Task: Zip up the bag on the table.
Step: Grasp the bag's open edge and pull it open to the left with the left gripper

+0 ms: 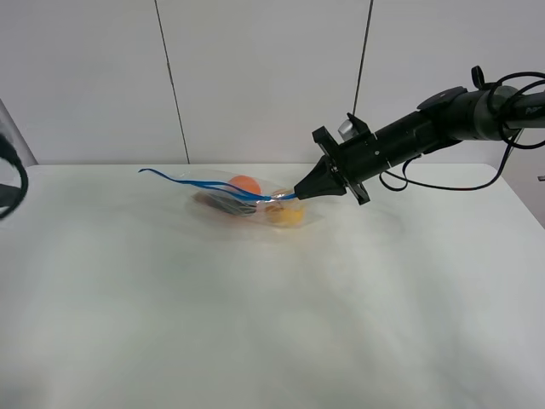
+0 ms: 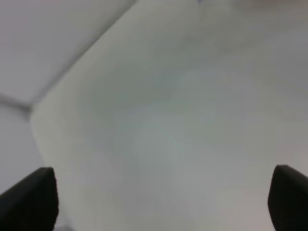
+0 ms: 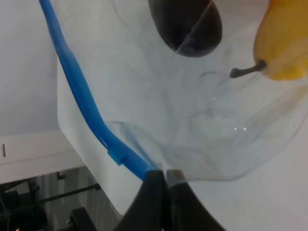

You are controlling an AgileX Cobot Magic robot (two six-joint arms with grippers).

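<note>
The clear plastic bag (image 1: 247, 204) lies on the white table (image 1: 255, 324) at the back middle, with an orange (image 1: 245, 183), a yellow pear (image 1: 287, 214) and a dark purple item (image 1: 223, 204) inside. Its blue zipper strip (image 1: 200, 182) is lifted and runs left from my right gripper (image 1: 300, 193), which is shut on the strip's right end. The right wrist view shows the shut gripper (image 3: 163, 176) pinching the blue strip (image 3: 77, 91), with the purple item (image 3: 185, 24) and pear (image 3: 284, 43) beyond. My left gripper (image 2: 159, 192) is open over bare table, far from the bag.
A white panelled wall (image 1: 255, 77) stands behind the table. The left arm (image 1: 10, 183) shows only at the left edge of the exterior view. The table's far edge runs just behind the bag.
</note>
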